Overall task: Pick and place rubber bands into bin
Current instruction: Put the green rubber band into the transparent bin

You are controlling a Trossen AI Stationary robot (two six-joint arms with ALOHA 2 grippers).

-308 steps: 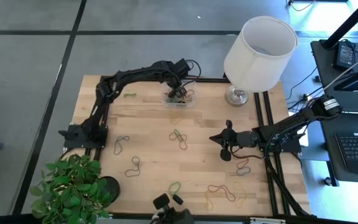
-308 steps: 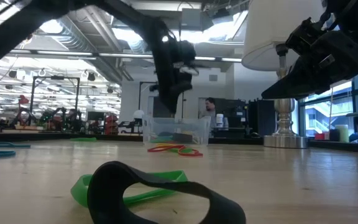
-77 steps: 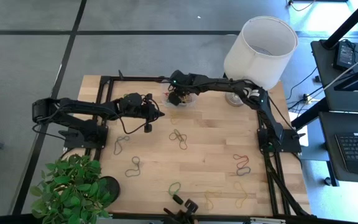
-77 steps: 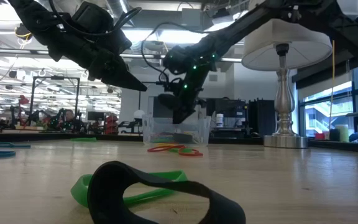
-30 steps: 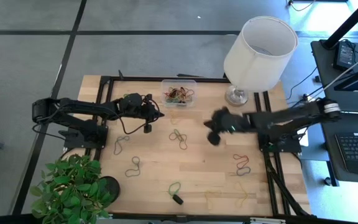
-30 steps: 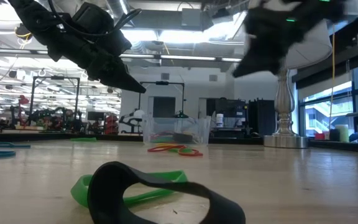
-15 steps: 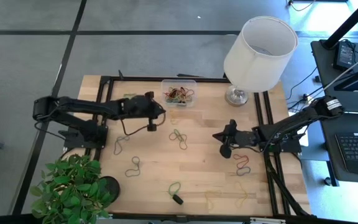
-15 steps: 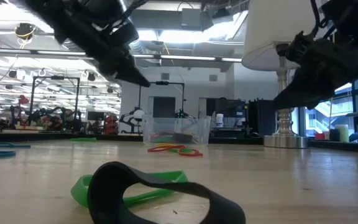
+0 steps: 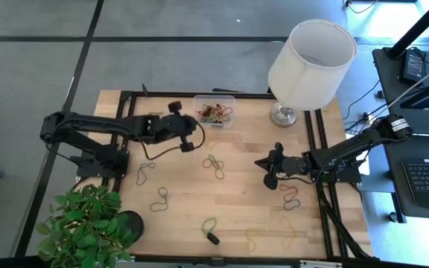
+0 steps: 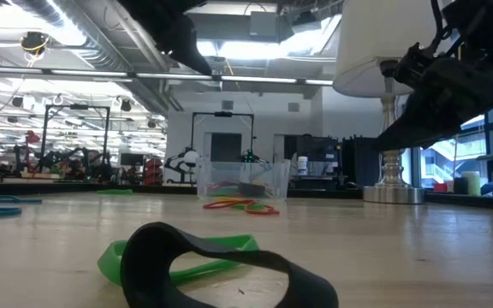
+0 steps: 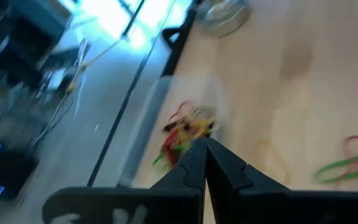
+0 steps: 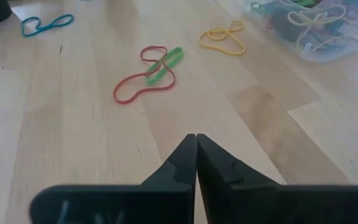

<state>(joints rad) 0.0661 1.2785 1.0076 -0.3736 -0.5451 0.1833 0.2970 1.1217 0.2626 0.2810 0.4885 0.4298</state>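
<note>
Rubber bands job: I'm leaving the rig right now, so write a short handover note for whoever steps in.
Left gripper: shut, empty as far as the views show, above the table beside the bin.
Right gripper: shut, nothing between its fingers, right of centre, facing the red and green bands.
Done: the bin at the table's far edge holds a tangle of bands.
Left: loose bands lie scattered on the table, including a yellow one just in front of the bin, a dark pair on the left side, and several near the front edge and by the right arm.
</note>
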